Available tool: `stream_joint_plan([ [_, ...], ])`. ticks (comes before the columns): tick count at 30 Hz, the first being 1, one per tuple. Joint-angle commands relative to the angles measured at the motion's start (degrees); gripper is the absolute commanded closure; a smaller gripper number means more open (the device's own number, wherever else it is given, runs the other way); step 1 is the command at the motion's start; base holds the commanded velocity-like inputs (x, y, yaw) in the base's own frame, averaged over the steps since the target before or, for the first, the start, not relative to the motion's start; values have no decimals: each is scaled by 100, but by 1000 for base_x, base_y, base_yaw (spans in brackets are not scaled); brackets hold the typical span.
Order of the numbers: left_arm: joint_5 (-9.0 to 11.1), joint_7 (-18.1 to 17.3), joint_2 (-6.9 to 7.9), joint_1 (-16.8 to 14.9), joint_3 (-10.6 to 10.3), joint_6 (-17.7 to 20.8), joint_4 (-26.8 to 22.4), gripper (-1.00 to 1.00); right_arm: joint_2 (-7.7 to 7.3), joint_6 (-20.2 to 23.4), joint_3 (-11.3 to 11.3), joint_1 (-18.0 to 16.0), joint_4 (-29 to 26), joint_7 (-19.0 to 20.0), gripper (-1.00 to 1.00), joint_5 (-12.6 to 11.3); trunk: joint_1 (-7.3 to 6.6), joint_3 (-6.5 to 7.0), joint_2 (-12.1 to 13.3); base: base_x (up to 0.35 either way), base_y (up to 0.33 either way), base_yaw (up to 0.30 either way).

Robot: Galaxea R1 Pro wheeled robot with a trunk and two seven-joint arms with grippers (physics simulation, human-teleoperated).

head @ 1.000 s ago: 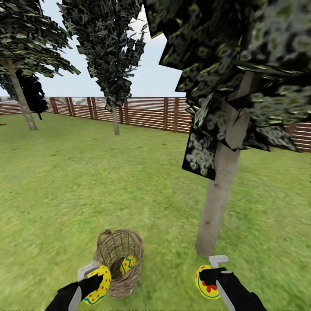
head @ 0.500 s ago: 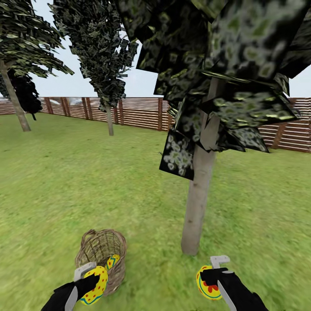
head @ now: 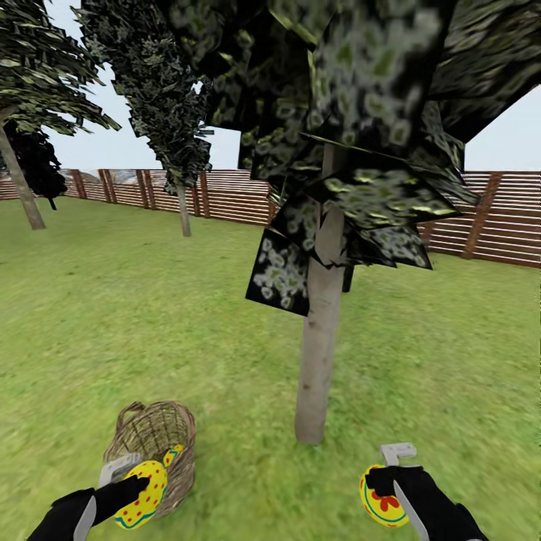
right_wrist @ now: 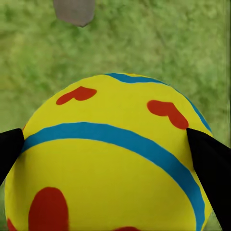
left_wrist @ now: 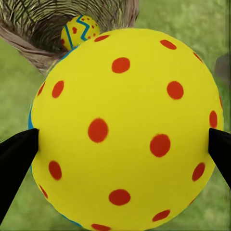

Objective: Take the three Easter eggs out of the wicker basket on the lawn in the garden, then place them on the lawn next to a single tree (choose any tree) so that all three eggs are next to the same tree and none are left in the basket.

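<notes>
Head view, garden scene. The lawn (head: pixel 113 323) fills the middle and lower frame, bounded at the back by a slatted wooden fence (head: pixel 233 197). A tree (head: pixel 319 353) with a pale trunk stands at centre; its mottled canopy covers the upper centre and right. Two further trees stand at upper left, one at the frame edge (head: pixel 19 180) and one nearer centre (head: pixel 182 207).

At lower left, the wicker basket (head: pixel 154 443) sits on the grass, to the left of the central trunk and apart from it. One Easter egg (head: pixel 171 456) with a blue zigzag lies inside it, against the near wall.

The left gripper (head: pixel 124 488), at the lower left corner, has its fingers closed on a red-dotted egg (head: pixel 143 494), held just in front of the basket rim. The right gripper (head: pixel 387 492), at lower right, has its fingers closed on an egg with a blue band and red marks (head: pixel 379 500), held over the grass to the lower right of the trunk base.

Left wrist view: the dotted egg (left_wrist: pixel 125 130) sits between two black fingers (left_wrist: pixel 14 159), with the basket (left_wrist: pixel 33 43) and the zigzag egg (left_wrist: pixel 79 31) beyond it at upper left.

Right wrist view: the banded egg (right_wrist: pixel 110 163), bearing red hearts, sits between black fingers (right_wrist: pixel 211 168), with grass beyond and the grey trunk base (right_wrist: pixel 74 10) at the top edge.
</notes>
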Motion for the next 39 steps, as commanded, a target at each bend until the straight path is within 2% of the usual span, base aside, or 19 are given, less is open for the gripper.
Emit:
stream_joint_plan([
  [1,-60,-52,-14,-6,47,31,-10,100,-6,33,39,-3,-12,-12,100,-1,-22,11,36,0,-301,0],
  [5,-68,-30,-64,-6,40,22,0,100,15,33,49,-3,-14,-12,100,2,-110,82,196,0,-301,0],
  [9,-69,284,-164,-6,40,21,4,100,19,18,75,-2,-20,-18,100,9,-198,154,357,0,-304,-15],
  [19,-69,308,-194,-6,40,16,13,100,82,25,111,-2,-15,-18,100,27,-417,281,758,0,-305,-209],
  [24,-77,333,-267,-6,31,13,22,100,125,25,120,-3,24,-51,100,37,-527,364,958,0,-305,253],
  [39,-78,335,-282,-6,31,12,28,100,148,25,120,-3,39,-56,100,45,-856,634,1560,0,-305,298],
])
